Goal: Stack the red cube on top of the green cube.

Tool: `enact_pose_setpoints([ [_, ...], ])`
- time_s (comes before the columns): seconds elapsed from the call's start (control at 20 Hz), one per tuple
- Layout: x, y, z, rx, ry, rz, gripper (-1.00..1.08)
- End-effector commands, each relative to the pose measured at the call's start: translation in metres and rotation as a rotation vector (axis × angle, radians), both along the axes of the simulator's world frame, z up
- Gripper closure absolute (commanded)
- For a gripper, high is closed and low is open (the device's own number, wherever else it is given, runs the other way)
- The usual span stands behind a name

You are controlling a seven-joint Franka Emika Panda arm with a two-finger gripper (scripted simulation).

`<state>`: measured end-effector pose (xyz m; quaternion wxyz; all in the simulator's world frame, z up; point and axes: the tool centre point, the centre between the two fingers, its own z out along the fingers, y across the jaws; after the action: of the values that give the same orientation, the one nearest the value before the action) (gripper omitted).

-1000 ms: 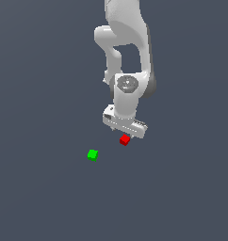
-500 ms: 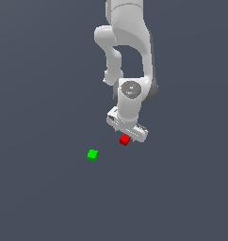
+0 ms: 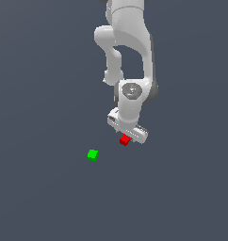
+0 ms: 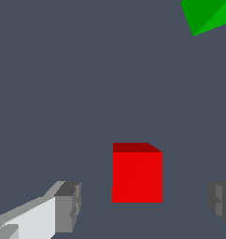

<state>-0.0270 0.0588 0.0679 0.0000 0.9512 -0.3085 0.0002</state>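
Note:
The red cube (image 3: 125, 140) lies on the grey floor right under my white gripper (image 3: 127, 135). In the wrist view the red cube (image 4: 137, 173) sits between my two fingertips, with a gap on each side. The gripper (image 4: 145, 207) is open and touches nothing. The green cube (image 3: 92, 155) lies on the floor a short way toward the exterior view's left of the red cube. Part of it shows at the edge of the wrist view (image 4: 206, 15).
The plain dark grey floor (image 3: 45, 197) surrounds both cubes. The white arm (image 3: 130, 42) rises above the gripper.
The gripper has come down a little over the red cube. Both cubes lie where they were.

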Motion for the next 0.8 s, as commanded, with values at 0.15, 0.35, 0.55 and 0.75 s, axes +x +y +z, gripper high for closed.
enact_pose_setpoints([
  [0.15, -0.001, 0.000, -0.019, 0.000, 0.001, -0.002, -0.92],
  [0.35, -0.001, 0.000, -0.038, 0.000, 0.001, -0.003, -0.92],
  [0.55, 0.000, 0.000, -0.047, 0.000, 0.000, -0.004, -0.92],
  [0.75, 0.000, 0.000, -0.048, 0.000, 0.000, -0.004, 1.08],
])
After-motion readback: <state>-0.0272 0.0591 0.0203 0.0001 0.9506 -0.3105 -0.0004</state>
